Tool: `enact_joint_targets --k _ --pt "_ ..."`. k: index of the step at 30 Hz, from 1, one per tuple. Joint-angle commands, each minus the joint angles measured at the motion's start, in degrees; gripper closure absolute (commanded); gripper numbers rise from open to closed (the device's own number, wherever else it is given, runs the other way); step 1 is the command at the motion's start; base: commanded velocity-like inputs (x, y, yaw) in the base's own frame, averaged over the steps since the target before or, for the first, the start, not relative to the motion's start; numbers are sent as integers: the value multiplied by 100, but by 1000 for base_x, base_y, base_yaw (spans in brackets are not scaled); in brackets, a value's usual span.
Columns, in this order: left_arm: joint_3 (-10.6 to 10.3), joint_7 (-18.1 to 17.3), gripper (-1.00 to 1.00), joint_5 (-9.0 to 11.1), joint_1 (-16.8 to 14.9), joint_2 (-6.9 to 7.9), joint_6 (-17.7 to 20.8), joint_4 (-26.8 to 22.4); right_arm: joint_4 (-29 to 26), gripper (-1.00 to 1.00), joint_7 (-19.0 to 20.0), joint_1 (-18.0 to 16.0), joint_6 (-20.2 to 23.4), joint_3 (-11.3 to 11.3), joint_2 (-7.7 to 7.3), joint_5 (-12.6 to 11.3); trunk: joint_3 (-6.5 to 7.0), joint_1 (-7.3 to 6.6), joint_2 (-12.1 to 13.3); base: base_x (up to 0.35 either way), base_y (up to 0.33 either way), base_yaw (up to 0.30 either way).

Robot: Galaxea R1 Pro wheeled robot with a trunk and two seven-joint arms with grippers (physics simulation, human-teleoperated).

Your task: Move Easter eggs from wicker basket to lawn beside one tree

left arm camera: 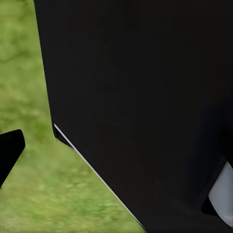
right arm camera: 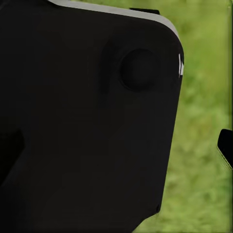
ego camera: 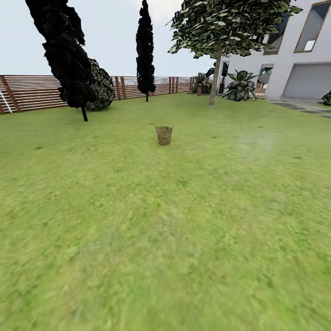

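Note:
The wicker basket stands upright on the lawn, some way ahead in the middle of the head view. It is too far off to tell what lies inside, and the Easter eggs are hidden. Behind it to the right rises a tree with a pale bare trunk and a leafy crown. In the left wrist view a dark fingertip pokes in over grass beside a large black part of the robot. The right wrist view has one dark fingertip at its edge, beside another black robot part.
Two tall dark cypress-like trees and a round shrub stand at the back left before the slatted wooden fence. A white house and broad-leaved plants are at the back right. Open grass stretches between me and the basket.

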Motion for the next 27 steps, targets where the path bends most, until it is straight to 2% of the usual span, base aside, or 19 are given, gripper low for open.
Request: enact_joint_targets --k 1,27 --pt "11 -2 -100 6 6 -1 7 -14 7 -100 -1 -3 -16 13 -1 24 -4 3 -1 331 0 0" --pt "11 -2 -100 6 7 -1 9 -13 64 -100 -6 -3 7 13 1 22 -4 3 -1 332 0 0"
